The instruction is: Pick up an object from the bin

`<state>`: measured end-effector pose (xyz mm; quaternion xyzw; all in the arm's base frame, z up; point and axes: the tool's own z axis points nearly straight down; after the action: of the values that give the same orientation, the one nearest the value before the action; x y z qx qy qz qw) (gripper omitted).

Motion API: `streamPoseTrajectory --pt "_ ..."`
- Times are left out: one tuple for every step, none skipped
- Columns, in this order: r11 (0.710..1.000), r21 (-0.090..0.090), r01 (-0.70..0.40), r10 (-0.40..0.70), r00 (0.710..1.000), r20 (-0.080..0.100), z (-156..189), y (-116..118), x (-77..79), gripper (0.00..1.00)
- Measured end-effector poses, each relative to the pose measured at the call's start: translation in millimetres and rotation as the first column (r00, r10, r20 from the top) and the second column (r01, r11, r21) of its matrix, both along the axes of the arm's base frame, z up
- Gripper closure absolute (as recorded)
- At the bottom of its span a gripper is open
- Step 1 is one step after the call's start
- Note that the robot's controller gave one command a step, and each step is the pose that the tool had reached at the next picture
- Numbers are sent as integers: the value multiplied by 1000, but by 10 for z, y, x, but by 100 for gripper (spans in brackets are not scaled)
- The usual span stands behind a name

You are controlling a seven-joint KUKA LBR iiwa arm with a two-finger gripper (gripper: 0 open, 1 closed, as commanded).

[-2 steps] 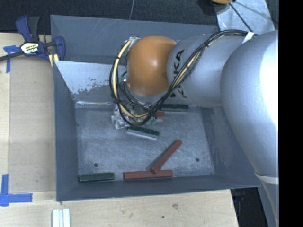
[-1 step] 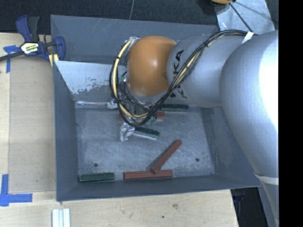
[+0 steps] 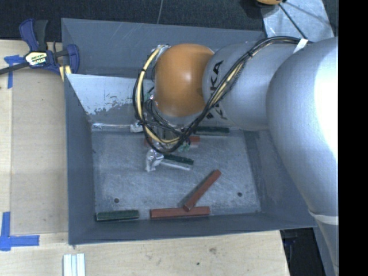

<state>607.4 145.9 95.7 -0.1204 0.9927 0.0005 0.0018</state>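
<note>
Camera view: two brown bars point(image 3: 179, 213), one green bar point(image 3: 118, 215) along lower wall point(image 3: 172, 227).

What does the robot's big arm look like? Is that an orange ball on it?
The arm is fat, round and shiny silver-grey, like big pipes. Its wrist wears a smooth orange dome, a cover, not a ball. Black and yellow cables loop around it, and dark letters mark the silver.
</note>
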Motion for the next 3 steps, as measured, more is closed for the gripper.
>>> streamPoseTrajectory --pt "998 0 -66 66 998 0 -88 -292 -143 0" --pt "988 -1 -152 152 988 0 -133 -671 107 0" --pt "985 2 -175 175 984 28 -158 -974 -50 100"
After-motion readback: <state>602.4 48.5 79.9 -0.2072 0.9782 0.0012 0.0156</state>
